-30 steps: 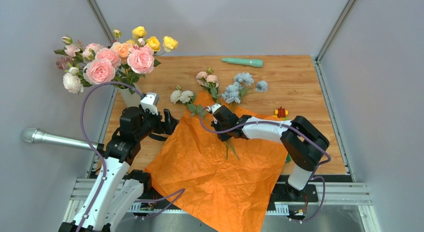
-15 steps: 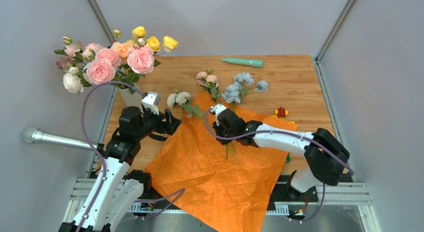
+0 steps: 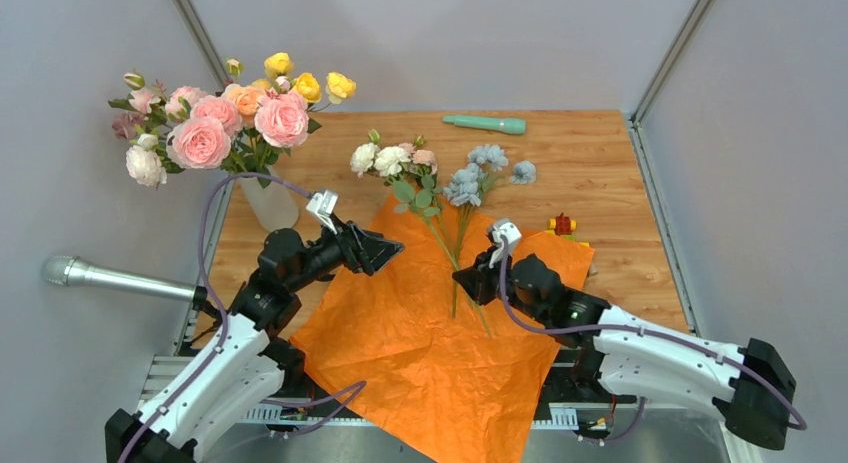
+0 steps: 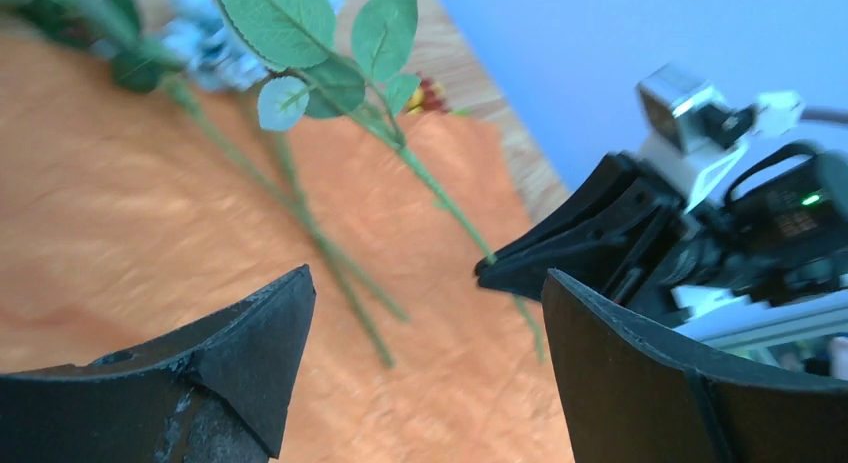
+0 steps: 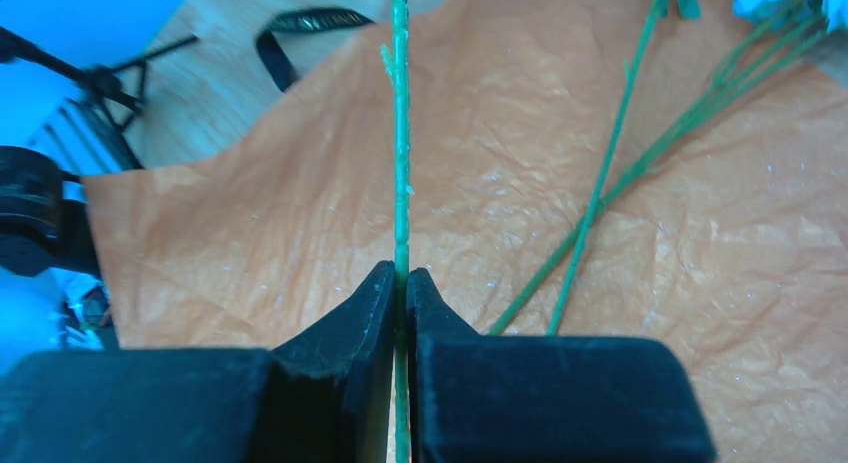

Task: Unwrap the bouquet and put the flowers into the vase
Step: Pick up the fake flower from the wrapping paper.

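A: Top view: our right gripper (image 3: 478, 281) pinches a stem (image 3: 430, 218) above the paper (image 3: 430, 368). Left gripper (image 3: 392, 250) is spread and empty. The vase (image 3: 268, 201) at far left already holds flowers (image 3: 215, 123).
B: Left wrist: we'd judge it best to close mid-stem, below the leaves (image 4: 285, 23).
A: Right wrist: fingers (image 5: 350, 323) pressed onto the stem. We read no writing.

The paper (image 3: 430, 333) was orange and crinkled all over. The vase (image 3: 268, 201) was off-white; its blooms (image 3: 198, 141) were pink, peach, yellow and white. The loose flowers (image 3: 465, 188) were white, pink and pale blue, with green leaves. The stem (image 5: 401, 133) was green. The table (image 3: 600, 173) showed brown wood grain. The stick (image 3: 485, 124) was teal, the strap (image 5: 310, 21) black, the tube (image 3: 110, 278) grey, the blocks (image 3: 563, 224) red and yellow. The arms (image 3: 660, 358) were white and black.
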Robot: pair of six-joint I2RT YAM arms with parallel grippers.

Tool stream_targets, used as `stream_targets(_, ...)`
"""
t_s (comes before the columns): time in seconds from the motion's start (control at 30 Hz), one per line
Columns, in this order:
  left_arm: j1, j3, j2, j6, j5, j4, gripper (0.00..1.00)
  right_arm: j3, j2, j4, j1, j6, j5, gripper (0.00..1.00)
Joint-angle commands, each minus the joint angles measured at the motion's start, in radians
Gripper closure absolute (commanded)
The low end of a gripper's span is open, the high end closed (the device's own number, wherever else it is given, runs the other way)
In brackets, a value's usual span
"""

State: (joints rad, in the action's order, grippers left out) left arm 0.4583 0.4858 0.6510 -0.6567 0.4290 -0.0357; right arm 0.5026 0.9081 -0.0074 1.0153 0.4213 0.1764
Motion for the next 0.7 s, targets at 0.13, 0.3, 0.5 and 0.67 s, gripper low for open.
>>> stream_targets(0.13, 0.216, 0.05, 0.103, -0.241, -0.185, -0.425, 0.07, -0.131, -0.238, 0.262, 0.042, -0.028, -0.022, 1.0)
stream_targets(0.3, 0.263, 0.078, 0.17, -0.249, -0.242, -0.466, 0.06, -0.154, -0.306, 0.276, 0.055, -0.042, -0.058, 1.0)
stream_targets(0.5, 0.273, 0.101, 0.204, -0.26, -0.27, -0.515, 0.12, -0.167, -0.356, 0.271, 0.059, -0.049, -0.107, 1.0)
stream_targets(0.67, 0.274, 0.12, 0.217, -0.259, -0.283, -0.536, 0.29, -0.17, -0.363, 0.273, 0.06, -0.051, -0.148, 1.0)
